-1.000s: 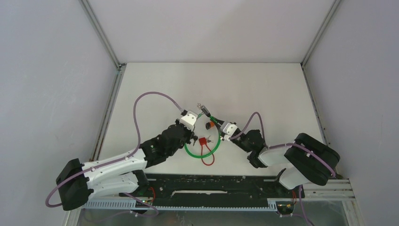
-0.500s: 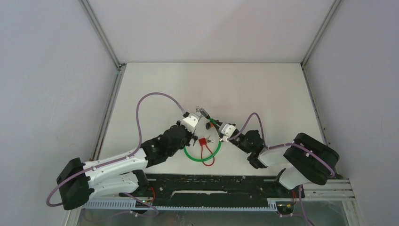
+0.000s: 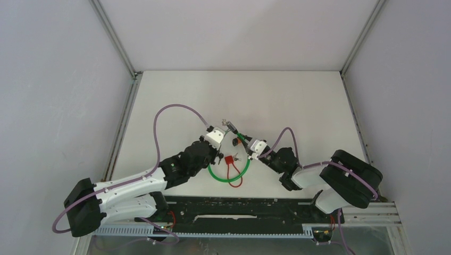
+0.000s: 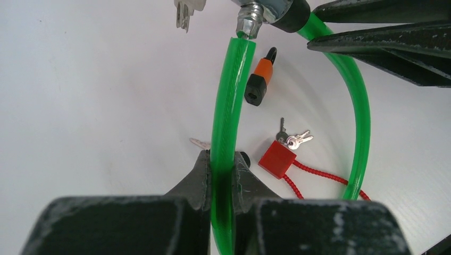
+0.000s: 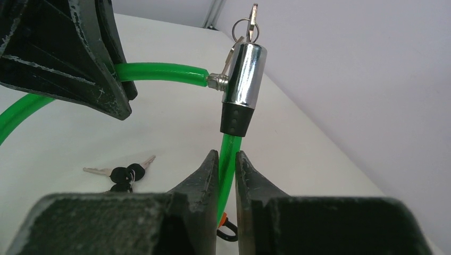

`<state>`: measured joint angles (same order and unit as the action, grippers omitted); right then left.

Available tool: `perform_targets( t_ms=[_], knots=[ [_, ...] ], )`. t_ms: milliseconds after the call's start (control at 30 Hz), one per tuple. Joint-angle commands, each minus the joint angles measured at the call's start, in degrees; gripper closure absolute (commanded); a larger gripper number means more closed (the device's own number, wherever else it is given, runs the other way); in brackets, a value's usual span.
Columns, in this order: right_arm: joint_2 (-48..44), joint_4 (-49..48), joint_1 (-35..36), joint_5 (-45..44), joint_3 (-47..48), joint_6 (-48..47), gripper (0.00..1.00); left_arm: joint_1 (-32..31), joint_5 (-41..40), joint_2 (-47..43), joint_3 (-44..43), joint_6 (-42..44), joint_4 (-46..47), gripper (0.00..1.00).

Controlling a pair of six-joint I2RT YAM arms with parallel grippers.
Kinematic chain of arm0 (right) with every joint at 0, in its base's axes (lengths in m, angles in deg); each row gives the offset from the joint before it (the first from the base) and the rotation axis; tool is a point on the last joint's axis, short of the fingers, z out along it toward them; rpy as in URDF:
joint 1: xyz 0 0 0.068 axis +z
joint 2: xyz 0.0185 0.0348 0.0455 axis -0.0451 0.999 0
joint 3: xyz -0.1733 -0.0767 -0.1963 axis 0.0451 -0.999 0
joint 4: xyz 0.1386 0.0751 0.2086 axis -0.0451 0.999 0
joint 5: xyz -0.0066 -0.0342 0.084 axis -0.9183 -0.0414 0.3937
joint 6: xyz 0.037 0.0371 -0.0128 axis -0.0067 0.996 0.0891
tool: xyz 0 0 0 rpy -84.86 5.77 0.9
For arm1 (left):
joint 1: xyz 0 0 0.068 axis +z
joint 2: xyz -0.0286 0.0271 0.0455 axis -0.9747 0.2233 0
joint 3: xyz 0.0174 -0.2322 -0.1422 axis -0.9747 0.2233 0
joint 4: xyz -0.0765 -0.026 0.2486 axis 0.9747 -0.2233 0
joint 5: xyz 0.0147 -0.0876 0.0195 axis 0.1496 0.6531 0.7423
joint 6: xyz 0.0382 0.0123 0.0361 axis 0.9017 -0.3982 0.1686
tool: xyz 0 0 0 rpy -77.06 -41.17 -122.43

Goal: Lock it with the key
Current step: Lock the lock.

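A green cable lock [image 3: 228, 179] loops over the white table, and its chrome lock head [image 5: 242, 69] is held up in the air. A key [image 5: 250, 21] on a ring sticks out of the top of the head. My left gripper [image 4: 222, 156] is shut on the green cable [image 4: 231, 106] a little below its metal end fitting. My right gripper [image 5: 227, 154] straddles the cable just under the head's black collar. Its jaws are slightly apart, and a thin gap shows beside the cable. In the top view both grippers meet at the lock head [image 3: 230, 126].
A red padlock [image 4: 277, 159] with a red cord and small silver keys [image 4: 295, 139] lies inside the green loop. A small orange and black lock [image 4: 259, 79] lies nearby. Black-headed keys [image 5: 125, 174] lie on the table under the left gripper. Grey walls enclose the table.
The left gripper and the lock head shifted slightly right, and the right gripper stayed nearly in place. Since half a second ago both arms are nearly still.
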<state>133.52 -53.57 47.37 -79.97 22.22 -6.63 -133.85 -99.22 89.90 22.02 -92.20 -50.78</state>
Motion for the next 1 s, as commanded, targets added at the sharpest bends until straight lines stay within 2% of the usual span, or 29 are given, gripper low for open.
perform_targets(
  t_ms=[0,267,600,967],
  knots=[
    [1.21,-0.9,2.97,7.61,0.05,2.36,0.82,-0.82,5.12,-1.86,-0.89,0.16,12.17,1.0],
    [1.48,-1.39,3.03,6.9,0.05,2.58,0.74,-0.82,6.05,-2.01,-0.68,0.28,12.38,1.0],
    [2.2,-2.66,2.97,3.38,0.05,2.83,0.71,-1.03,15.14,-0.75,-0.79,1.28,12.66,1.0],
    [2.26,-3.32,3.07,-0.66,0.05,2.59,0.66,-1.52,15.98,-0.34,-1.12,2.23,10.83,1.0]
  ],
)
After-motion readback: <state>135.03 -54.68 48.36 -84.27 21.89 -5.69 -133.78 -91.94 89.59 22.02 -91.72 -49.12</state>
